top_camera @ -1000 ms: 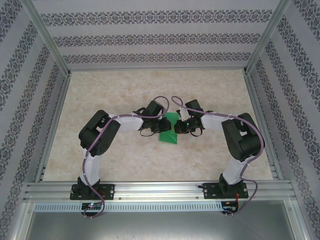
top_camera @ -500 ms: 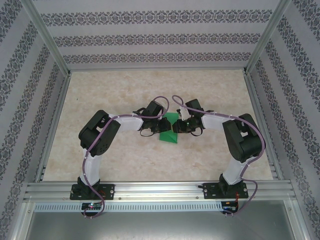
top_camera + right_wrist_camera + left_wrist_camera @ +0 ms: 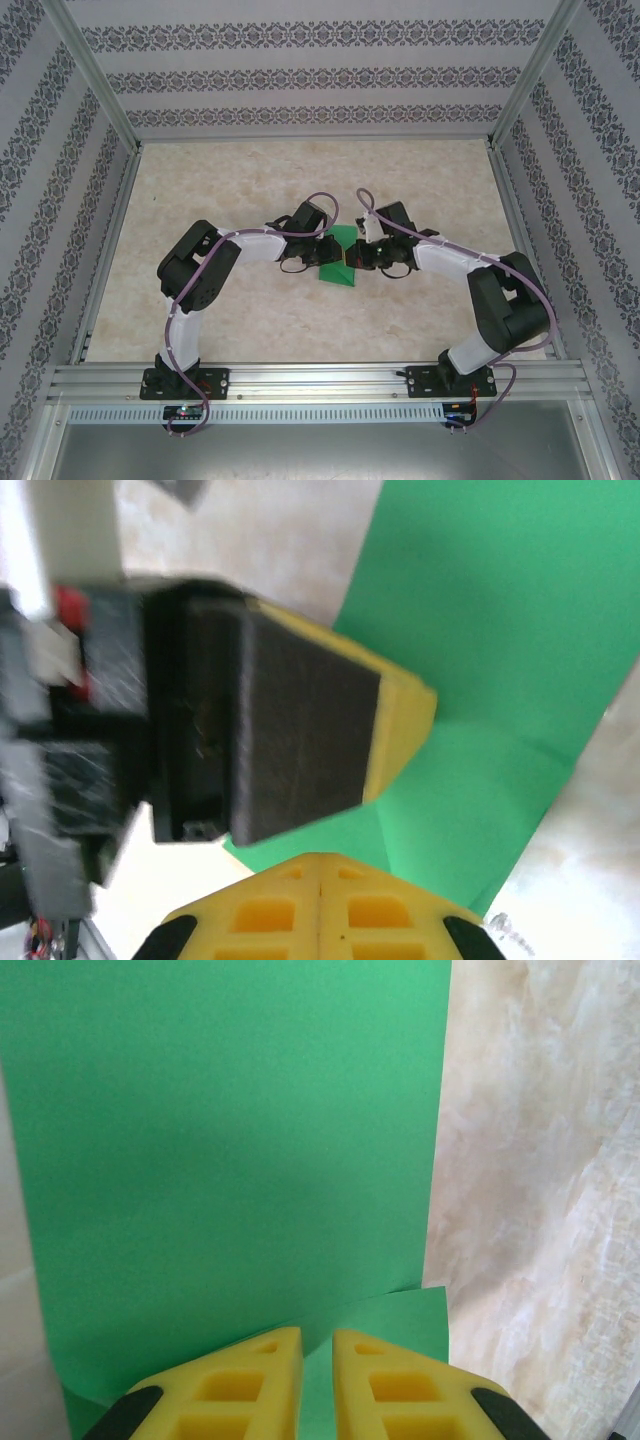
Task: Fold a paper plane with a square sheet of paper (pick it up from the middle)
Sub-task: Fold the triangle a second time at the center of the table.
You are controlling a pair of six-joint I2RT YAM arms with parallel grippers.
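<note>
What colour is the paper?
The paper is plain bright green, clearest in the left wrist view.

The paper [image 3: 338, 258] is a plain bright green with no pattern, and its folded flaps are the same shade. The tabletop [image 3: 250, 170] is pale beige with faint cream marbling. The walls [image 3: 300, 70] are white, banded with dark grey floral stripes. The frame [image 3: 300, 380] is silver. The left arm [image 3: 255, 243] and right arm [image 3: 450, 262] have white links and black joints, each trailing a mauve cable [image 3: 330, 200]. The left fingers [image 3: 235, 1385] and right fingers [image 3: 270, 915] are yellow with black bases. In the right wrist view, a left finger carries a dark grey pad [image 3: 300, 730].
</note>
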